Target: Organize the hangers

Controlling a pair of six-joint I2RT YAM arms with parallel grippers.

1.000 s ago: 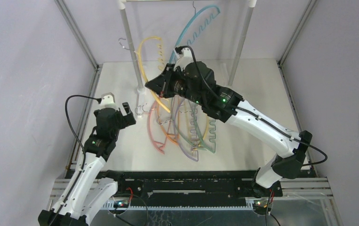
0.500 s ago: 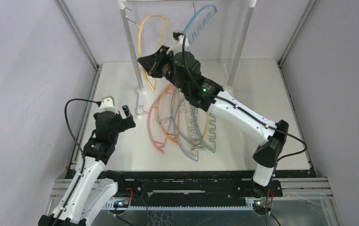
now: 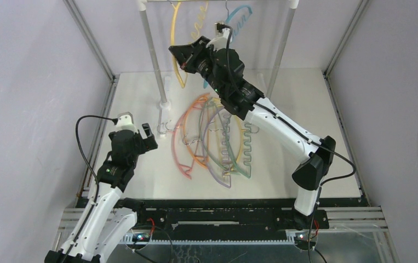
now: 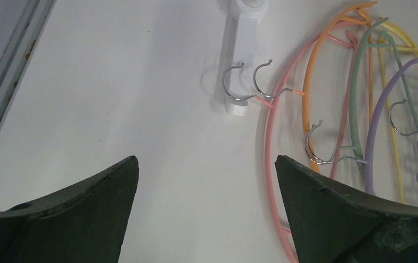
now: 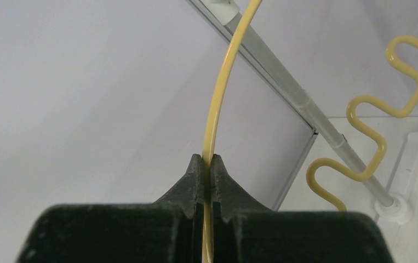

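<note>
The right jaws pinch the yellow hanger (image 5: 215,126), held at the rail (image 3: 150,49) beside the hung teal hanger (image 3: 245,11); the other hangers (image 4: 305,109) lie heaped on the surface (image 3: 316,104), left jaws wide apart above it.

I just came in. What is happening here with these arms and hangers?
The right arm's end effector is shut on a thin yellow plastic hanger with a wavy bar, holding it high beside the white-and-metal rail frame. A teal plastic hanger appears to hang from that frame's top. Several more coloured plastic hangers lie piled on the white table. The left arm's end effector is open above the table beside that pile, holding nothing.
</note>
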